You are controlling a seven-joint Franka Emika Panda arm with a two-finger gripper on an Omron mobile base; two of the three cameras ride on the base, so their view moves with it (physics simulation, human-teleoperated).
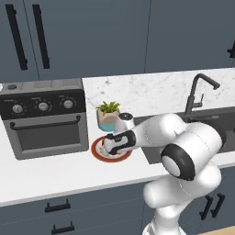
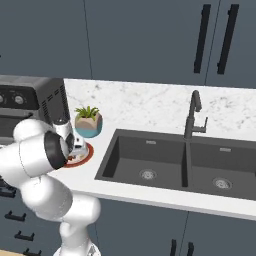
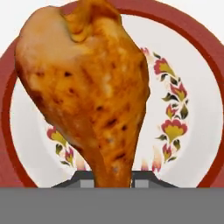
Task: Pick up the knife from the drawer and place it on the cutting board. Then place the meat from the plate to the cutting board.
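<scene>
The meat (image 3: 87, 87), an orange-brown drumstick, looms large in the hand view over the plate (image 3: 205, 57), which has a red rim and a pale flowered centre. My gripper (image 3: 112, 180) is shut on the meat's narrow end, one dark fingertip on each side of it. In the left base view my hand (image 1: 113, 144) is down over the plate (image 1: 97, 153) on the white counter, hiding the meat. From the right base view the plate (image 2: 86, 156) peeks out beside my hand (image 2: 77, 149). The knife and cutting board are out of view.
A grey toaster oven (image 1: 43, 117) stands left of the plate. Just behind the plate sits a small potted plant (image 1: 108, 114). To the right are a dark double sink (image 2: 180, 167) and its black faucet (image 2: 192, 117). Blue-grey cabinets run above and below the counter.
</scene>
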